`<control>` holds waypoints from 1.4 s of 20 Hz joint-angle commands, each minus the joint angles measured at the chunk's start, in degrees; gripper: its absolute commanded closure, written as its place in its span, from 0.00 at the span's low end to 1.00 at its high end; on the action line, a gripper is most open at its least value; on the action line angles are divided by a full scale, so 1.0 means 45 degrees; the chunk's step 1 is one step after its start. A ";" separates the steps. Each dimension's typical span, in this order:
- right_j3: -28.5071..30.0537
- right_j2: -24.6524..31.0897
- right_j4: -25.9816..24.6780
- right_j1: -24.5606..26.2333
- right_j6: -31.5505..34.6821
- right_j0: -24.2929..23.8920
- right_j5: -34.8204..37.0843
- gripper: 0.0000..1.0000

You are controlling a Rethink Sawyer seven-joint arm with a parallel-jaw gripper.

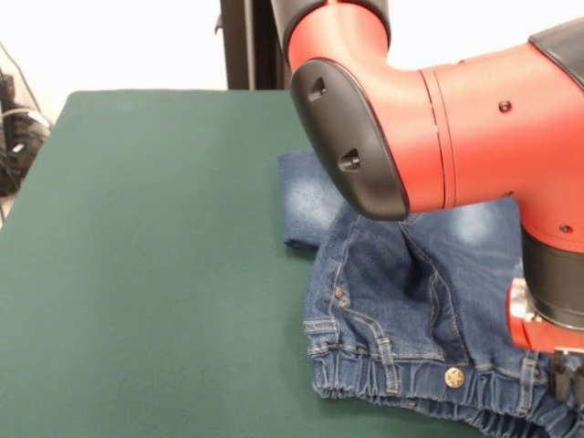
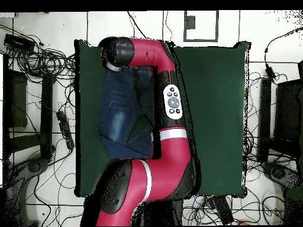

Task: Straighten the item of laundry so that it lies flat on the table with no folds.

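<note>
Jeans [image 1: 401, 301] lie at lower right of the green surface [image 1: 146, 274], one leg folded; claw state cannot be told.

A small pair of blue jeans [image 1: 401, 310] is spread on the green table [image 1: 155, 274], toward the right of the picture. The gathered waistband [image 1: 411, 391] is turned to the near edge, with a brass star button [image 1: 453, 376] on it. One leg [image 1: 306, 196] is laid away toward the far side, marked by a faded patch. Much of the jeans is covered by the red and black arm [image 1: 438, 128], which is stretched across from above. The gripper's fingers are only partly shown.
</note>
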 commanded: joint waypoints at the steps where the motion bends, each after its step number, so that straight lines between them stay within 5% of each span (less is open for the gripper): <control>1: 0.0342 0.1015 -0.0119 -0.0506 -0.3675 0.0450 0.0568 1.00; 2: 0.0460 0.0862 -0.0124 -0.0585 -0.3365 0.0480 0.0556 1.00; 3: 0.0405 0.0747 -0.0197 -0.0612 -0.3145 0.0531 0.0612 0.00; 13: 0.1330 0.0241 -0.0112 -0.1123 -0.2630 0.0509 0.0395 0.00; 21: 0.5878 -0.0658 0.0410 -0.3985 -0.2309 -0.0321 0.0355 0.00; 28: 0.8485 -0.0456 0.0219 -0.5546 -0.3067 -0.1132 0.0514 0.00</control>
